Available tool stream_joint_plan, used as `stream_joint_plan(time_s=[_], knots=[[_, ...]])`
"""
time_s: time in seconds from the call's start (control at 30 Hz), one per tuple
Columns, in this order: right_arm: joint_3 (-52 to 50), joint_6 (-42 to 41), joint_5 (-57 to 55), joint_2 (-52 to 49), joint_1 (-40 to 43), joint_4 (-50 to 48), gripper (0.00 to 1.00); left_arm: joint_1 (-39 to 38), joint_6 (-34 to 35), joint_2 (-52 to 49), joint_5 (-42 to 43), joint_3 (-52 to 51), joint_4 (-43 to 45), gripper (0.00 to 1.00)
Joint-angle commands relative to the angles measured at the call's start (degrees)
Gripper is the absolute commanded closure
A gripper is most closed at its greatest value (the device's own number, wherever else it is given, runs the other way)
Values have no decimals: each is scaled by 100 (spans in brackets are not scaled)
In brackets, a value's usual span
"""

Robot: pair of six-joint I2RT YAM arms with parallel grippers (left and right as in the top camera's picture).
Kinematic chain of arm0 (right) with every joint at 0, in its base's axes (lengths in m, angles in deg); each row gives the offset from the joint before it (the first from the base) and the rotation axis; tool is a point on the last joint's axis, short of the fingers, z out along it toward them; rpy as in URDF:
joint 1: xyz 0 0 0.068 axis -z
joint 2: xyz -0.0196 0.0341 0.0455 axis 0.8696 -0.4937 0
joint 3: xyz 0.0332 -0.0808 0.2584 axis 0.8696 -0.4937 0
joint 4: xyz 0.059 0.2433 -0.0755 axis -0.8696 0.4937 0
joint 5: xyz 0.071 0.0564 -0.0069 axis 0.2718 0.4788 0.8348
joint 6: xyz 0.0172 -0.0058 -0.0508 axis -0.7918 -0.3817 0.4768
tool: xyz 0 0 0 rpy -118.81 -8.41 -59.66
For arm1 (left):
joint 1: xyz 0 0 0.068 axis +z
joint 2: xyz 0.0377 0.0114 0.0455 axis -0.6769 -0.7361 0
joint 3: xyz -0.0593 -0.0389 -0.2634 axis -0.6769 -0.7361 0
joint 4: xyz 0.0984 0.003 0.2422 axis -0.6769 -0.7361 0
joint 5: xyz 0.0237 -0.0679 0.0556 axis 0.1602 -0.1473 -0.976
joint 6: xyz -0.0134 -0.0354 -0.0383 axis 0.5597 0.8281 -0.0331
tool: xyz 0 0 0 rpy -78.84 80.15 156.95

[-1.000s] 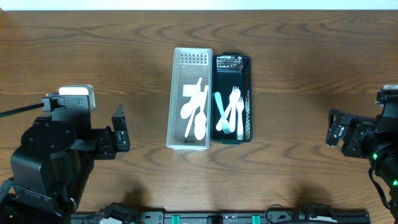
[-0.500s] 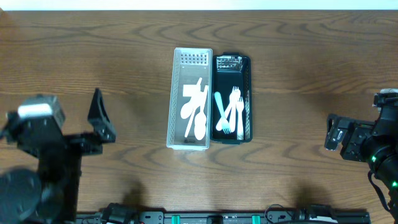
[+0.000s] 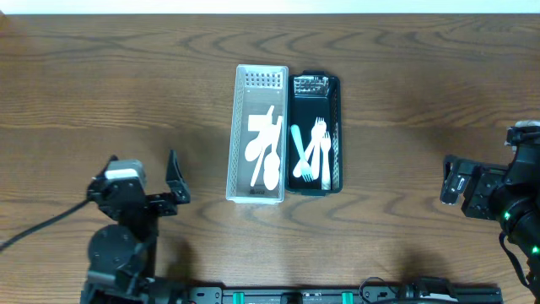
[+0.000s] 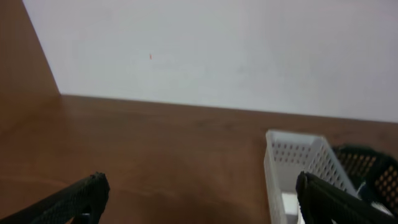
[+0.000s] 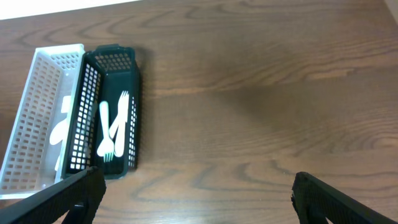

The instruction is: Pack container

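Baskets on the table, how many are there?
2. A white basket in the middle, and a dark basket touching its right side. None seem hidden.

black left arm (image 3: 114, 249) white-capped, right arm (image 3: 515, 203) green-lit.

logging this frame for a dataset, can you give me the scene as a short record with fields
surface: wooden table
container 1: white basket, mid-table, holds white spoons
container 2: dark basket, right beside the white basket on its right, holds white forks
left arm: left fingers open, holding nothing, well short of the baskets
right arm: right fingers open, holding nothing, far from the baskets
loose items on table: none visible
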Motion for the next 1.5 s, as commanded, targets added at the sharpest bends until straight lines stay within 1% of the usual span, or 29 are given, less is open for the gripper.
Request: stream_joint_plan(time_s=[0.0, 0.13, 0.3, 0.77, 0.93, 1.17, 1.47], knots=[[9, 59, 44, 20, 37, 7, 1, 31, 74, 326, 2, -699, 420, 2], [9, 59, 44, 20, 37, 7, 1, 63, 76, 590, 2, -1528, 1001, 2], [9, 59, 44, 20, 37, 7, 1, 72, 79, 796, 4, -2094, 1421, 2], [9, 59, 44, 20, 37, 7, 1, 61, 76, 1700, 4, -2597, 1432, 2], [9, 59, 44, 20, 37, 7, 1, 61, 76, 1709, 2, -2597, 1119, 2], [9, 59, 44, 20, 37, 7, 1, 61, 76, 1690, 4, -2597, 352, 2], [9, 59, 44, 20, 37, 7, 1, 61, 76, 1572, 4, -2597, 372, 2]])
